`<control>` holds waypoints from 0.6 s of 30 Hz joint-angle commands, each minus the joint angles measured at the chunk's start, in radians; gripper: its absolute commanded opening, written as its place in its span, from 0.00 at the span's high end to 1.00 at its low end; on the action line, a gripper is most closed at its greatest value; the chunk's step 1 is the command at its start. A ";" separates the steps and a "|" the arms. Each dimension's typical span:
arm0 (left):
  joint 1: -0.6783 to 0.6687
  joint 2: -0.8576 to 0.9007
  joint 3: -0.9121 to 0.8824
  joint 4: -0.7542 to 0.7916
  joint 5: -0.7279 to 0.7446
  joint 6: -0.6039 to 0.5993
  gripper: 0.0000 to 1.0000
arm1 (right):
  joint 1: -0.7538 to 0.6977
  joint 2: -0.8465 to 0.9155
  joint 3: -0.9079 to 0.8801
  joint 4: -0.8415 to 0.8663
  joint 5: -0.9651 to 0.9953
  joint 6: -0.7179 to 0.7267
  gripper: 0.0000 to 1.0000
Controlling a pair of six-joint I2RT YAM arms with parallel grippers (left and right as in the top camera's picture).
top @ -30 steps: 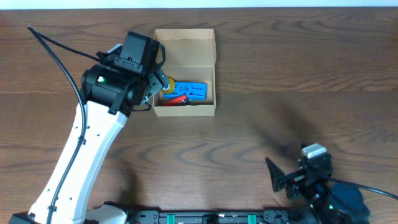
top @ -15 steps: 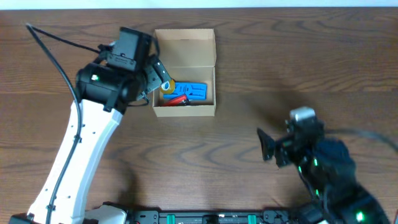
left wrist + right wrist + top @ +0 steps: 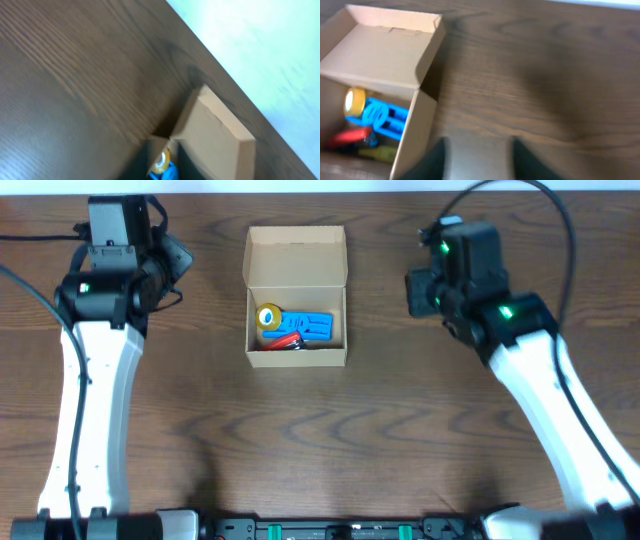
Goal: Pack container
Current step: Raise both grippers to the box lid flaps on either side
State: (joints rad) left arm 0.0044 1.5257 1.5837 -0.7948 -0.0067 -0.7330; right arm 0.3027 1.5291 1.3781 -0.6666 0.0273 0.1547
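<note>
I see the small rectangular tan cardboard box (image 3: 296,255) on the dark wood-grain table (image 3: 400,430), between my two claws and apart from both. Its sides are plain and unmarked. The hinged flap lid is open and stands at the far edge, showing its bare inner face.

From the right wrist camera the tan cardboard box (image 3: 380,55) lies ahead and to the left of the right claw (image 3: 476,157). Its near right corner is well clear of the left finger.

Inside, a yellow roll of tape (image 3: 268,317) sits against the wall nearest the left claw (image 3: 172,268). A flat blue plastic piece (image 3: 308,327) lies just beside the roll, on the side toward the right claw. A red item (image 3: 285,340) rests by the front wall, partly over the blue piece's front edge. The right wrist view also shows a blurred yellowish-green item (image 3: 380,152) near it; I cannot tell what it is.

The left claw is nearly closed, and its fingers show blurred at the bottom of its own camera view. That view also catches the box's open lid, the tape and part of the blue piece. The right claw's dark fingers (image 3: 436,160) stand apart, with bare table between them.
</note>
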 commanded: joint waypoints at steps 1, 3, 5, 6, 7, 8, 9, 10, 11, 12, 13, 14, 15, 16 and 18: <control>0.031 0.074 0.016 0.025 0.000 -0.032 0.94 | -0.039 0.098 0.039 0.046 -0.125 0.057 0.90; 0.043 0.122 0.016 0.058 0.028 -0.034 0.94 | -0.055 0.151 0.039 0.092 -0.169 0.095 0.99; 0.055 0.175 0.016 0.098 0.064 -0.032 0.94 | -0.066 0.191 0.039 0.130 -0.198 0.127 0.99; 0.060 0.198 0.016 0.119 0.084 -0.031 0.94 | -0.068 0.211 0.039 0.154 -0.210 0.138 0.99; 0.065 0.222 0.016 0.142 0.109 -0.030 0.94 | -0.070 0.225 0.039 0.171 -0.219 0.145 0.99; 0.071 0.251 0.016 0.166 0.137 -0.031 0.94 | -0.072 0.246 0.039 0.194 -0.227 0.158 0.99; 0.078 0.278 0.016 0.187 0.169 -0.031 0.94 | -0.074 0.265 0.039 0.217 -0.238 0.168 0.99; 0.089 0.311 0.016 0.213 0.214 -0.031 0.95 | -0.074 0.290 0.039 0.246 -0.251 0.180 0.99; 0.095 0.336 0.016 0.232 0.250 -0.031 0.94 | -0.074 0.307 0.039 0.267 -0.261 0.193 0.99; 0.102 0.364 0.016 0.257 0.293 -0.033 0.94 | -0.074 0.328 0.039 0.291 -0.271 0.205 0.99; 0.109 0.391 0.016 0.283 0.334 -0.035 0.94 | -0.074 0.346 0.039 0.313 -0.275 0.220 0.99; 0.114 0.414 0.016 0.305 0.368 -0.043 0.94 | -0.074 0.364 0.039 0.332 -0.279 0.229 0.99; 0.117 0.435 0.016 0.327 0.396 -0.056 0.94 | -0.074 0.378 0.039 0.350 -0.287 0.243 0.99; 0.121 0.459 0.016 0.345 0.428 -0.069 0.95 | -0.075 0.398 0.039 0.371 -0.297 0.259 0.99; 0.124 0.502 0.016 0.371 0.488 -0.080 0.95 | -0.077 0.431 0.039 0.407 -0.322 0.281 0.99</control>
State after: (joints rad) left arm 0.1200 1.9812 1.5837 -0.4419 0.3386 -0.7849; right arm 0.2348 1.9179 1.3949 -0.2825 -0.2413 0.3714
